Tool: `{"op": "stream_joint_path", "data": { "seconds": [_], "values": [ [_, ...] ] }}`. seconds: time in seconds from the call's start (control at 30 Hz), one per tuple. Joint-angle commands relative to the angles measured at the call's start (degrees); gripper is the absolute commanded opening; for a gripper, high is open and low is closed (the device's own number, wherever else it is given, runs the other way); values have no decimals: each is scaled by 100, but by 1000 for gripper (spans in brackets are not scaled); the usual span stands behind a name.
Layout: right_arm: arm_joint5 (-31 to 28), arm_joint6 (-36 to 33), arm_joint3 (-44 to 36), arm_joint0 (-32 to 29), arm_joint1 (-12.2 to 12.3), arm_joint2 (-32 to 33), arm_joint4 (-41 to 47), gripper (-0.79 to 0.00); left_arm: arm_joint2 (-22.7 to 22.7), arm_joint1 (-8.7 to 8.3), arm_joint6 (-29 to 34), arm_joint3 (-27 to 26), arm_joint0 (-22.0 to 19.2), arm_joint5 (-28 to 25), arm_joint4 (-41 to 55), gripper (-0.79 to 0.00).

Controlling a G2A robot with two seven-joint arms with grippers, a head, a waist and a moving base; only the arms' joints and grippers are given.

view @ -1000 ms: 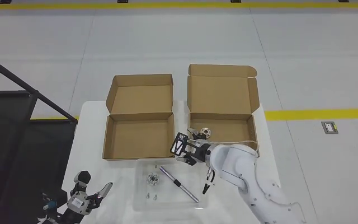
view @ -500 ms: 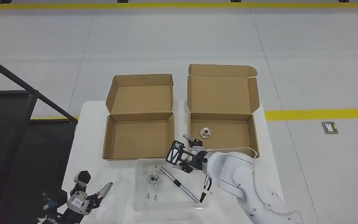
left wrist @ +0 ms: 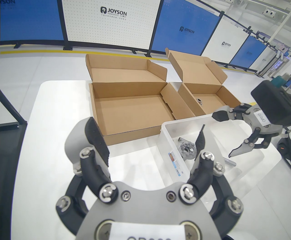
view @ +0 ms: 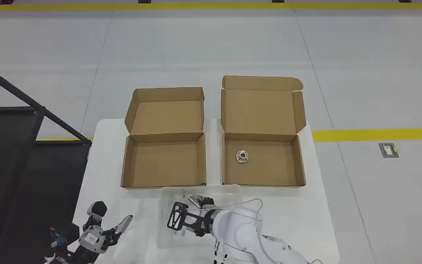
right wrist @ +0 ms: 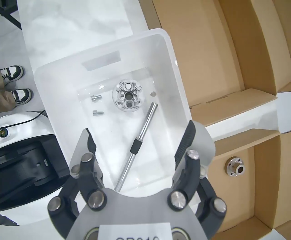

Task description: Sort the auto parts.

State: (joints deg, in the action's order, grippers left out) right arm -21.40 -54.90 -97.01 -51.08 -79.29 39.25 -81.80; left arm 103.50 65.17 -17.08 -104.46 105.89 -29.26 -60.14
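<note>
The right hand [right wrist: 139, 133] hangs released and empty above the clear plastic bin [right wrist: 175, 75], in which lie a steel shaft [right wrist: 136, 146], a round notched hub [right wrist: 128, 97] and two small bolts [right wrist: 95, 97]. The left hand [left wrist: 146, 129], also spread and empty, is over the worktop's [left wrist: 56, 113] near left corner. A flange [right wrist: 235, 168] lies in the right cardboard box [right wrist: 261, 181].

White table [view: 105, 165], rounded corners. Grey floor around it. Yellow line [view: 369, 134] runs off to one side, with a small floor plate [view: 388, 150] just beside it. Second yellow line [view: 198, 6] lies farther back. Black frame [view: 26, 99] and dark panel [view: 39, 185] stand at the table's edge. Blue panels [left wrist: 29, 20] and white pegboard [left wrist: 109, 22] stand behind.
</note>
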Motion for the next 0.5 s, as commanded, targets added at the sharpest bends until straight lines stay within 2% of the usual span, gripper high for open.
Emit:
{"op": "stream_joint_path", "data": {
  "seconds": [0.0,0.07,0.17,0.23,0.3,0.4,0.43,0.47],
  "values": [
    [95,-192,24,-45,-14,-10,34,-169,0,0,0,0,0,0,0,0],
    [232,-404,138,-27,-36,22,81,-139,0,0,0,0,0,0,0,0],
    [169,-534,475,85,-81,74,394,-132,0,0,0,0,0,0,0,0],
    [137,-566,726,189,-113,86,512,-68,0,0,0,0,0,0,0,0],
    [17,-672,987,296,-154,14,612,-126,0,0,0,0,0,0,0,0],
    [142,-794,1308,474,-240,-89,662,-203,0,0,0,0,0,0,0,0],
    [179,-805,1420,525,-270,-118,704,-277,0,0,0,0,0,0,0,0],
    [204,-802,1513,582,-299,-150,725,-317,0,0,0,0,0,0,0,0]
  ]
}}
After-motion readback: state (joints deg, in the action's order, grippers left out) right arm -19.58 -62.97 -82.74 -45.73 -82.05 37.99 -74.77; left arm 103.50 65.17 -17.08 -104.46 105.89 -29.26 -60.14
